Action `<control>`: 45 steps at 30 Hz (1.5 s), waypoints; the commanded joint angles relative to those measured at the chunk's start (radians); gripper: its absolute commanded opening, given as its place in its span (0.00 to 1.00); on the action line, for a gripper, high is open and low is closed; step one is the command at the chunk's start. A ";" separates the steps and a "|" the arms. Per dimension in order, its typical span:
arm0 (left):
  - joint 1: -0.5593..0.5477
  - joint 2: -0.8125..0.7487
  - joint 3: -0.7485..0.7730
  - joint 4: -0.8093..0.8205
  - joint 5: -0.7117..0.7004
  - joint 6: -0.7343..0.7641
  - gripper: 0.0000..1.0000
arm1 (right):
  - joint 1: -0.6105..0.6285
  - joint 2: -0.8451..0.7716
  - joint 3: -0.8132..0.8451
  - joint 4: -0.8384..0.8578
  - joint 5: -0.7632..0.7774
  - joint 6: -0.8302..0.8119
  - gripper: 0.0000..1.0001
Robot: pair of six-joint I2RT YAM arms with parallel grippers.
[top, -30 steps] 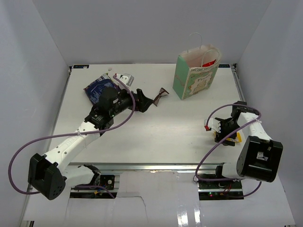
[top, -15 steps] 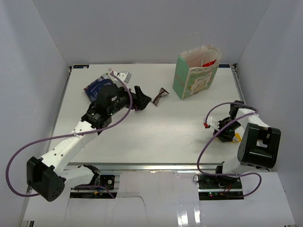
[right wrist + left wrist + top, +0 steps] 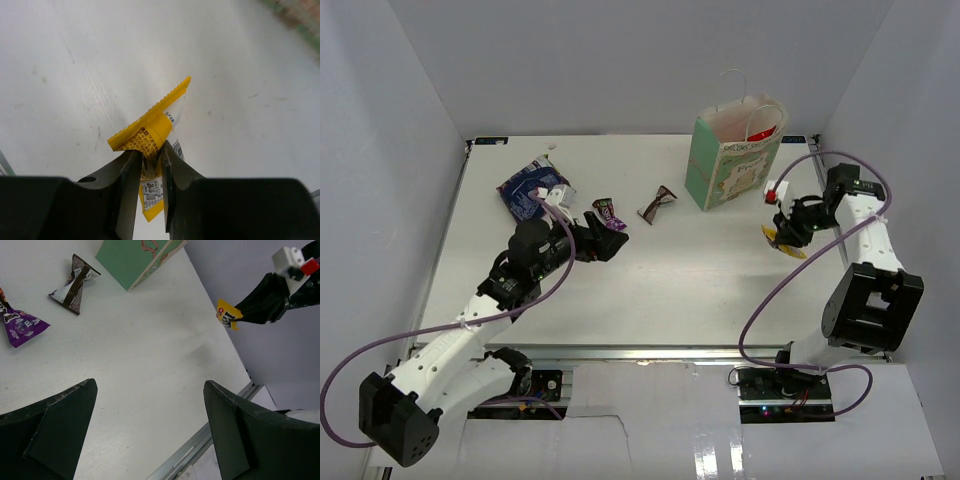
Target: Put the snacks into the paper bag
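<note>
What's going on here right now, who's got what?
The right gripper is shut on the yellow M&M's packet, holding it off the table beside the paper bag. A red bag already sits inside. The left gripper hangs open near the purple candy and brown candy; the dark-blue bag lies at the back left.

The paper bag (image 3: 135,260) is cut off by the top edge; the purple candy (image 3: 20,327) by the left edge

Left fingers (image 3: 60,435) wide, right fingers (image 3: 125,185) tight.
</note>
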 commanded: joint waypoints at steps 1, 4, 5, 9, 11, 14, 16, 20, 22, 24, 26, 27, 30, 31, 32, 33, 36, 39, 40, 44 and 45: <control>0.003 -0.036 -0.008 -0.024 0.026 -0.074 0.98 | 0.013 -0.034 0.160 -0.126 -0.293 0.085 0.26; 0.003 -0.081 -0.036 -0.027 0.027 -0.106 0.98 | 0.038 -0.031 0.323 -0.122 -0.401 0.158 0.25; 0.003 -0.096 -0.062 -0.018 0.018 -0.129 0.98 | 0.056 -0.027 0.364 -0.100 -0.439 0.236 0.25; 0.003 -0.151 -0.106 0.015 0.006 -0.177 0.98 | 0.093 -0.027 0.551 0.165 -0.498 0.590 0.26; 0.003 -0.162 -0.105 0.018 0.003 -0.183 0.98 | 0.113 -0.016 0.591 0.395 -0.518 0.761 0.26; 0.003 -0.155 -0.088 0.002 0.007 -0.174 0.98 | 0.150 0.013 0.635 0.707 -0.515 1.109 0.25; 0.003 -0.150 -0.087 0.004 0.010 -0.174 0.98 | 0.188 0.025 0.618 0.867 -0.492 1.343 0.23; 0.003 -0.147 -0.100 0.030 0.013 -0.183 0.98 | 0.266 0.122 0.726 1.035 -0.357 1.481 0.23; 0.003 -0.148 -0.099 0.033 0.010 -0.191 0.98 | 0.286 0.209 0.803 1.024 -0.306 1.472 0.23; 0.003 -0.150 -0.099 0.033 0.018 -0.197 0.98 | 0.288 0.260 0.884 1.003 -0.222 1.447 0.23; 0.003 -0.171 -0.105 0.021 0.021 -0.211 0.98 | 0.288 0.312 0.932 0.982 -0.162 1.385 0.24; 0.003 -0.182 -0.113 0.016 0.021 -0.218 0.98 | 0.288 0.323 0.935 0.971 -0.145 1.375 0.25; 0.003 -0.236 -0.142 -0.005 -0.003 -0.251 0.98 | 0.286 0.335 0.900 0.942 -0.099 1.294 0.26; 0.003 -0.249 -0.151 -0.010 -0.011 -0.258 0.98 | 0.285 0.332 0.882 0.941 -0.091 1.282 0.26; 0.003 -0.262 -0.163 -0.015 -0.025 -0.272 0.98 | 0.286 0.329 0.866 0.938 -0.078 1.265 0.27; 0.003 -0.277 -0.168 -0.016 -0.030 -0.277 0.98 | 0.286 0.325 0.831 0.941 -0.073 1.236 0.28; 0.003 -0.279 -0.165 -0.036 -0.042 -0.280 0.98 | 0.286 0.312 0.780 0.945 -0.039 1.185 0.30; 0.003 -0.248 -0.146 -0.056 -0.051 -0.281 0.98 | 0.286 0.297 0.728 0.945 -0.010 1.154 0.38; 0.003 -0.225 -0.143 -0.056 -0.051 -0.280 0.98 | 0.286 0.288 0.717 0.945 0.001 1.148 0.42; 0.003 -0.158 -0.116 -0.058 -0.048 -0.275 0.98 | 0.282 0.280 0.690 0.946 0.004 1.137 0.48; 0.003 -0.144 -0.104 -0.062 -0.048 -0.271 0.98 | 0.280 0.277 0.691 0.948 -0.001 1.142 0.48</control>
